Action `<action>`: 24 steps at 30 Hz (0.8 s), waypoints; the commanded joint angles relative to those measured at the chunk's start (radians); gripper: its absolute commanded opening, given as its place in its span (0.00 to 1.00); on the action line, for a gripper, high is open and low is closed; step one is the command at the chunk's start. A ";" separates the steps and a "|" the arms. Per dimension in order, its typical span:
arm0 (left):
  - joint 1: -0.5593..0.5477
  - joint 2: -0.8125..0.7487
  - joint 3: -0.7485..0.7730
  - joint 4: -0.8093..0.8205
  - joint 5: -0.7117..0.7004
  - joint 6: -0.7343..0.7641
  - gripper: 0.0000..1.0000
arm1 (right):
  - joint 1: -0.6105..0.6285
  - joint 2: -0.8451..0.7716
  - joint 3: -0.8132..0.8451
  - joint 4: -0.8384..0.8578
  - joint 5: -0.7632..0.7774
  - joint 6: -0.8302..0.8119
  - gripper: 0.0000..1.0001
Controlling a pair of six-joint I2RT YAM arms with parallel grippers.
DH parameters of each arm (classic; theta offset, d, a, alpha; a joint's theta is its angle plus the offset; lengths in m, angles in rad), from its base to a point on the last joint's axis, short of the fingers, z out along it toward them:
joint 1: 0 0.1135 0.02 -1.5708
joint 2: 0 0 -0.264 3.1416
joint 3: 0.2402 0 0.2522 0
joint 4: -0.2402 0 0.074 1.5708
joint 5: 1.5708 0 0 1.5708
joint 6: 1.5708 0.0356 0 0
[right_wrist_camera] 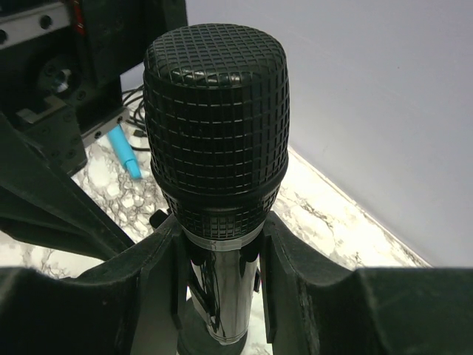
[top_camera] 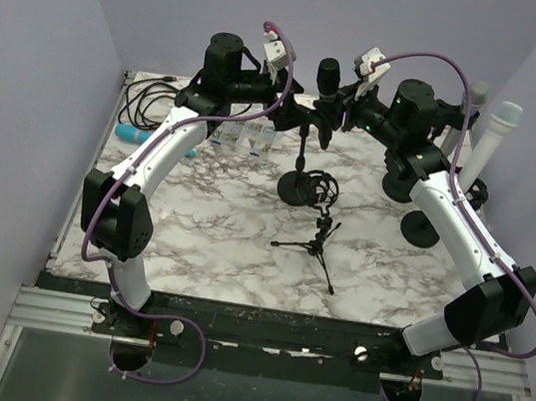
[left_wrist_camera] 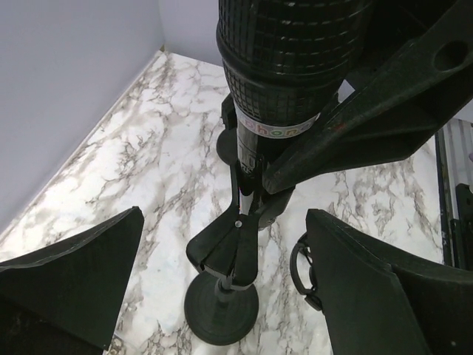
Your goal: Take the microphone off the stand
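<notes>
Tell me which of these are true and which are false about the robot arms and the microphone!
1. The right gripper is shut on the microphone. True.
2. The left gripper is shut too. False: its fingers stand wide apart.
3. That microphone's head is white. False: it is black.
4. A blue pen lies on the table. True.
5. The stand is lying on its side. False: it stands upright.

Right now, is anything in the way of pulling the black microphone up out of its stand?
Nothing visible is. The right pincer is shut on the black mesh-headed microphone just below its head, and nothing sits above it.
</notes>
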 commanded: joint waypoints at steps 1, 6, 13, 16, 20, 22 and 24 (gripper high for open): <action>0.003 0.062 0.052 -0.049 0.107 0.029 0.95 | 0.000 0.006 0.014 -0.023 -0.054 0.011 0.01; 0.003 0.085 0.060 -0.076 0.093 0.069 0.87 | -0.002 0.002 0.013 -0.023 -0.046 0.010 0.01; 0.003 0.071 -0.003 0.004 0.079 0.039 0.59 | -0.004 -0.004 0.009 -0.025 -0.049 0.009 0.01; 0.002 0.059 -0.023 0.041 0.075 0.005 0.44 | -0.004 -0.005 0.009 -0.025 -0.052 0.010 0.01; -0.001 0.039 -0.030 0.023 0.036 0.020 0.00 | -0.004 -0.009 0.008 -0.022 -0.045 0.009 0.01; -0.003 0.028 -0.039 0.011 0.023 0.029 0.00 | -0.004 -0.014 0.008 -0.014 -0.038 0.012 0.01; -0.004 0.023 -0.035 -0.017 0.004 0.030 0.00 | -0.004 -0.019 0.008 -0.003 -0.028 0.016 0.01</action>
